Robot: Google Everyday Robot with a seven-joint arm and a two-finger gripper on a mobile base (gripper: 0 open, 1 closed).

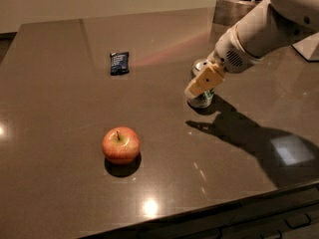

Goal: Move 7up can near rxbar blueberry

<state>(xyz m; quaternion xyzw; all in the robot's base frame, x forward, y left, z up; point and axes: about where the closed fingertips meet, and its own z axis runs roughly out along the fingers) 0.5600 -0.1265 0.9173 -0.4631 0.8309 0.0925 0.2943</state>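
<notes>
table: glossy, smooth | 7up can: shiny metal | claw at can: matt tan plastic | apple: waxy sheen

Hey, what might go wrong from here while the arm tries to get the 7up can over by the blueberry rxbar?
1. The gripper sits right against the upright 7up can; an off-centre push or grasp might tip it on the table.
2. The rxbar blueberry lies flat and loose; a can set down too close could shove it.
3. The apple sits off the straight path, so only a wide swing would likely hit it.
</notes>
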